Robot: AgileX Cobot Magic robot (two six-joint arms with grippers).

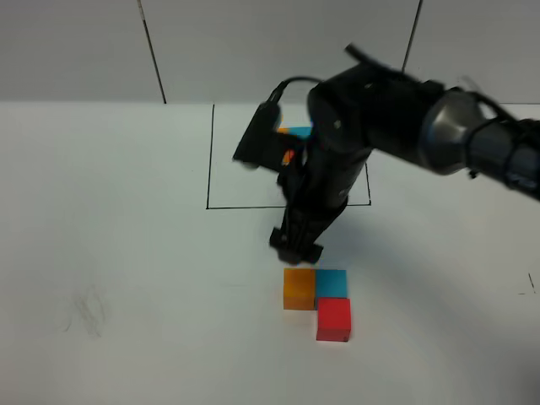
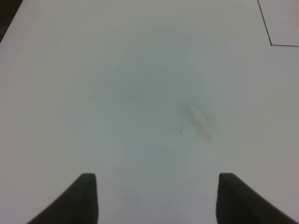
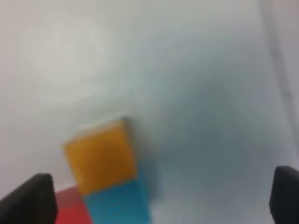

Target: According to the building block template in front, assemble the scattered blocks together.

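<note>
Where the white table (image 1: 126, 253) shows low and centre in the high view, three loose cubes touching in an L: orange block (image 1: 299, 288) left, blue block (image 1: 332, 283) right of it, red block (image 1: 334, 319) below the blue. Just above them, right pincer (image 1: 296, 245), spread wide, gripping nothing. Template (image 1: 295, 132) mostly hidden behind the arm inside the black rectangle (image 1: 209, 160). Left pincer (image 2: 156, 196) apart over bare table, empty.

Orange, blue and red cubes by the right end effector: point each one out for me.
orange cube (image 1: 299, 288), exterior high view, middle of its top face
blue cube (image 1: 331, 283), exterior high view, top face
red cube (image 1: 333, 318), exterior high view, top face
</note>
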